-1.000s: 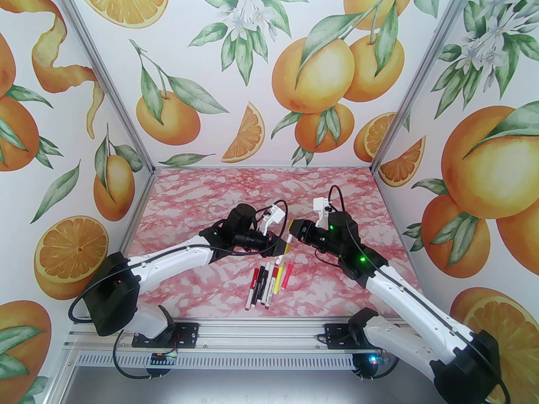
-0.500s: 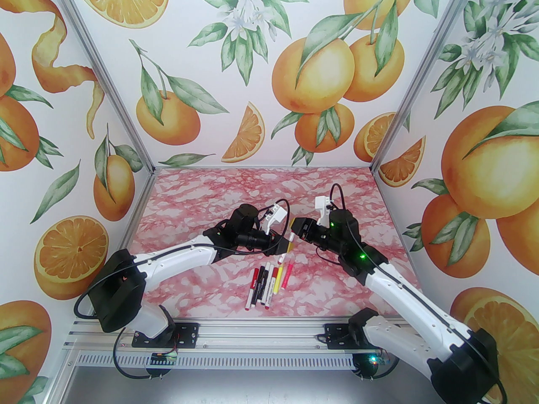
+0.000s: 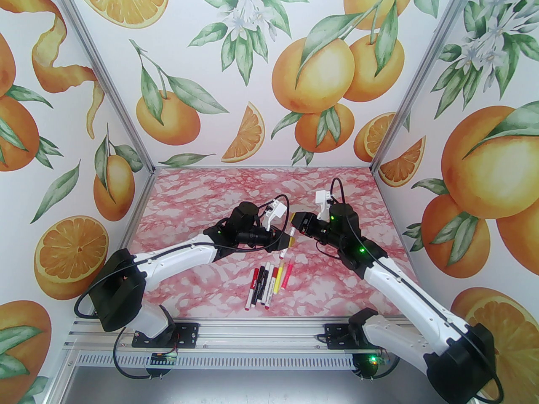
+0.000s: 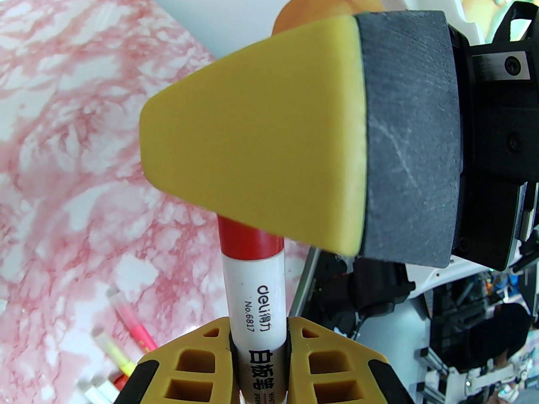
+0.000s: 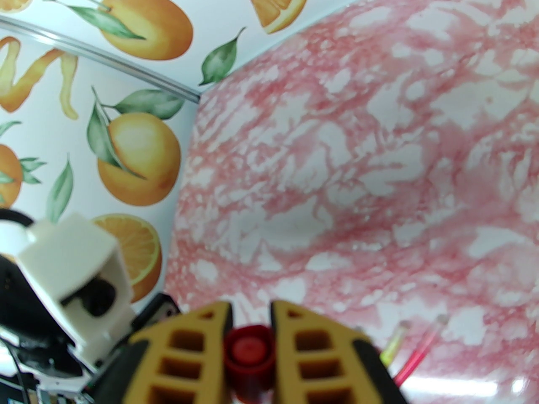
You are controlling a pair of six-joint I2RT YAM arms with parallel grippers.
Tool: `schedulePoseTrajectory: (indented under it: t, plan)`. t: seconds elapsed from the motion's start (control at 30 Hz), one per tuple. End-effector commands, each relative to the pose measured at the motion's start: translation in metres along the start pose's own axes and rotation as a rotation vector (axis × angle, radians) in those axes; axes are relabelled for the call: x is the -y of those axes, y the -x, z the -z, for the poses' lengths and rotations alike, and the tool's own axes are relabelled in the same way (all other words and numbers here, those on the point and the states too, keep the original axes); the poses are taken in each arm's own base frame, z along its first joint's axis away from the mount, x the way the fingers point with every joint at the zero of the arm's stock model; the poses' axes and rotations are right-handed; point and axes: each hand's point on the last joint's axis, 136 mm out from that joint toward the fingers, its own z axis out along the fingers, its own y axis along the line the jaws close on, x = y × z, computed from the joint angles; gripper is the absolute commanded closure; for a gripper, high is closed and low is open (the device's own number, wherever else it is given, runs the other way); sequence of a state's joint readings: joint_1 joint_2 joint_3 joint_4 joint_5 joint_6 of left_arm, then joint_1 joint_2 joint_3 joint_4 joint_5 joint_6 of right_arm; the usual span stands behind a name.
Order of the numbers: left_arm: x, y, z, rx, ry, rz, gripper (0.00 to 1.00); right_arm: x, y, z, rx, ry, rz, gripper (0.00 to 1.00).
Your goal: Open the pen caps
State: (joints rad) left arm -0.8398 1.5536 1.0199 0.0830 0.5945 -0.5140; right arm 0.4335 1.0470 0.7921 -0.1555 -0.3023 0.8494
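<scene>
Left end effector [image 4: 259, 343] clamps the white pen [image 4: 257, 293] barrel, raised above the desk [image 3: 202, 196]. Right end effector [image 5: 250, 330] opposite grips its red cap [image 5: 247, 352] (still seated).

Top external view: fixed high behind both arm bases, facing forward and down over the whole counter [image 3: 219, 192] to the rear wall; distant.

Left wrist view: mounted on the left arm, looking out along its own claw [image 4: 259, 347] at very close range (lower edge of frame), toward the right claw's yellow fingers [image 4: 261, 141] ahead, with the counter at left.

Right wrist view: looks along the right claw [image 5: 249, 347] toward the counter's left rear corner; close.

All 3 share the pink marbled counter; the held pen [image 3: 288, 242] appears in the top external and left wrist views.
</scene>
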Motion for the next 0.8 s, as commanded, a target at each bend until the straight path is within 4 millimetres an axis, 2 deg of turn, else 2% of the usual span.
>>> schedulePoseTrajectory:
  t: [0.0, 0.17, 0.37, 0.77]
  plan:
    - [0.035, -0.071, -0.005, -0.275, -0.165, 0.048, 1.00, -0.034, 0.096, 0.026, 0.355, 0.061, 0.027, 1.00]
    - [0.023, -0.078, -0.007, -0.299, -0.106, 0.035, 1.00, -0.048, 0.096, 0.024, 0.301, 0.139, -0.009, 1.00]
    - [0.023, -0.073, -0.003, -0.284, -0.082, 0.000, 1.00, -0.061, 0.093, 0.025, 0.243, 0.177, 0.000, 1.00]
    - [0.024, -0.079, 0.000, -0.287, -0.093, 0.011, 1.00, -0.065, 0.107, 0.033, 0.266, 0.160, 0.040, 1.00]
